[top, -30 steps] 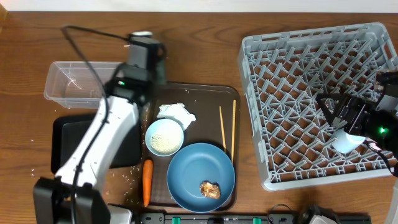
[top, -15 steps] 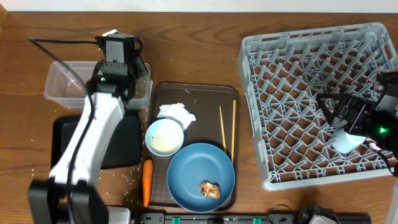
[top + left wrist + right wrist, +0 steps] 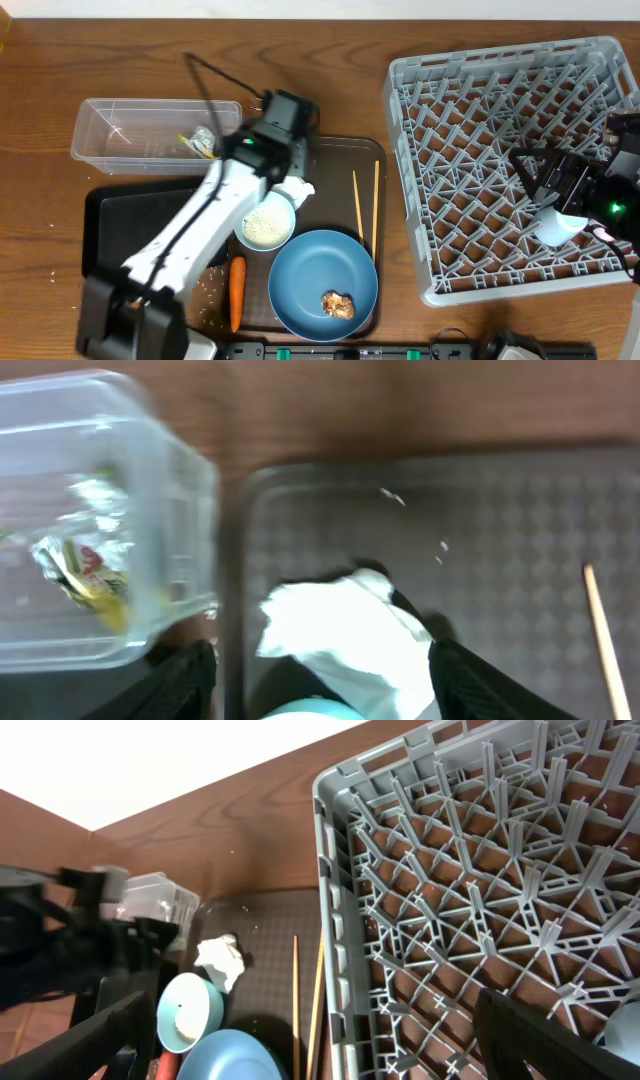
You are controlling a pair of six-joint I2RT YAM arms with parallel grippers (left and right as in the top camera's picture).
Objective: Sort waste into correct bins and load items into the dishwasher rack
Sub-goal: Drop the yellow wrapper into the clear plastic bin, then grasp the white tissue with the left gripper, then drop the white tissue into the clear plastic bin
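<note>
My left gripper [image 3: 283,140] hovers open over the brown serving tray [image 3: 335,150], its black fingers [image 3: 190,680] either side of the crumpled white tissue [image 3: 340,630], holding nothing. The yellow-green wrapper [image 3: 203,142] lies inside the clear box [image 3: 120,130]. The white bowl [image 3: 265,222] holds rice. In the blue bowl [image 3: 322,275] sits a brown food lump [image 3: 337,305]. The carrot [image 3: 237,293] lies beside the black tray [image 3: 120,225]. Two chopsticks [image 3: 356,210] lie on the serving tray. My right gripper [image 3: 545,185] stands open over the grey rack [image 3: 480,100], above a small pale cup [image 3: 555,228].
The rack's near wall [image 3: 335,870] borders the serving tray's right side. White grains lie scattered on the table by the carrot [image 3: 205,285]. The left arm [image 3: 190,235] crosses over the black tray.
The left gripper swung left over the clear box, opened and let go of the wrapper there, then moved right to the tissue. The right arm has not moved.
</note>
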